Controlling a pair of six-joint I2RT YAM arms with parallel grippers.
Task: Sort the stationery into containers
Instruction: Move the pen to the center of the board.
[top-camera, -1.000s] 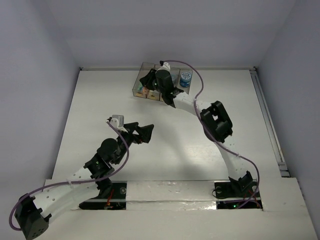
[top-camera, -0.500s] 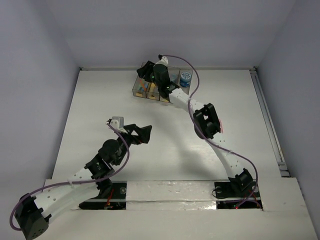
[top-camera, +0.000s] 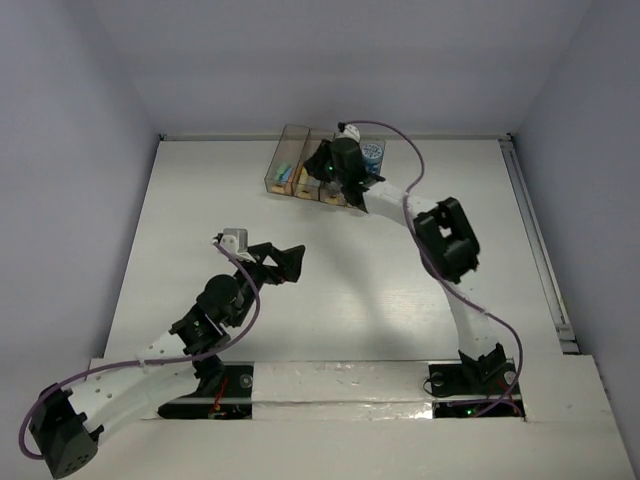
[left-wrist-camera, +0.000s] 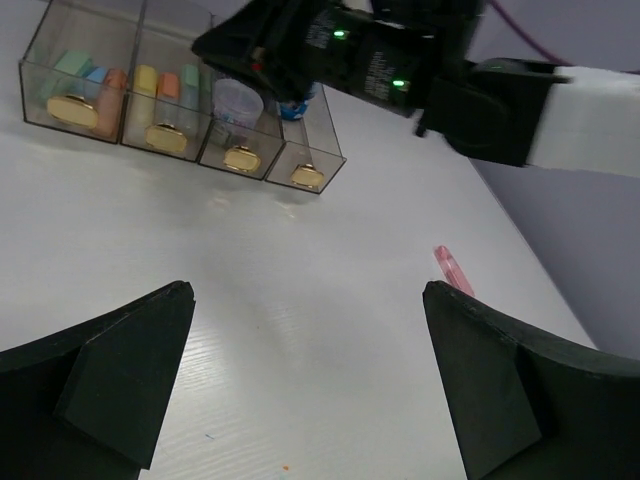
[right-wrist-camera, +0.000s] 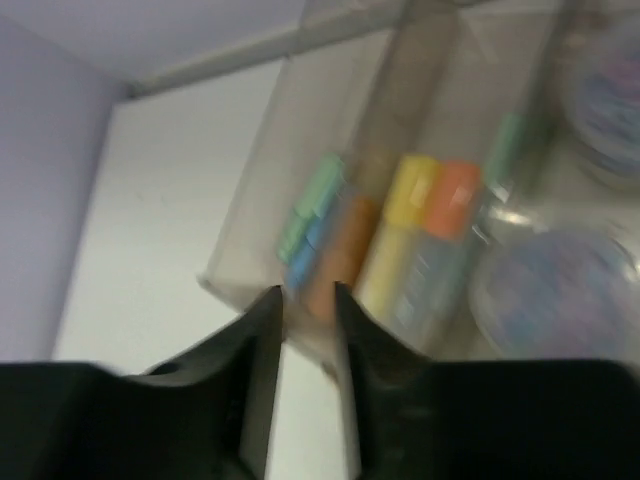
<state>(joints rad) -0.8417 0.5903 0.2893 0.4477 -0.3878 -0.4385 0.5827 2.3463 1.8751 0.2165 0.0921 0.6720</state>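
Most of the sorting looks done. 6 sticks (left-wrist-camera: 145, 82) show inside the bins (left-wrist-camera: 165, 138). In the left wrist view, counting from the left, the 1st bin holds green, blue and orange. The 2nd holds yellow, orange and green. 3 rolls (left-wrist-camera: 238, 102) show as well: 2 pale ones in the 3rd bin and a blue roll (left-wrist-camera: 303, 100) in the 4th, half hidden under the right arm (left-wrist-camera: 500, 95). All 4 bins stand side by side, touching, at the far edge of the surface (left-wrist-camera: 300, 330), each with 1 yellow label on its near end.

What seems left is 1 thin pink stick (left-wrist-camera: 452, 268). It lies alone on the surface, well apart from the bins, toward the right edge, and is hidden from above by the right arm. I see no other loose piece, though the arm covers part of the bins.

The right fingers (right-wrist-camera: 250, 370) hang over the row of bins. The gap between them is narrow and nothing shows in it, but that view is blurred. The left fingers (left-wrist-camera: 120, 370) are spread wide and hold nothing, high over the middle of the surface, facing the bins and the pink stick. By my judgement, 1 pick and 1 drop remain.
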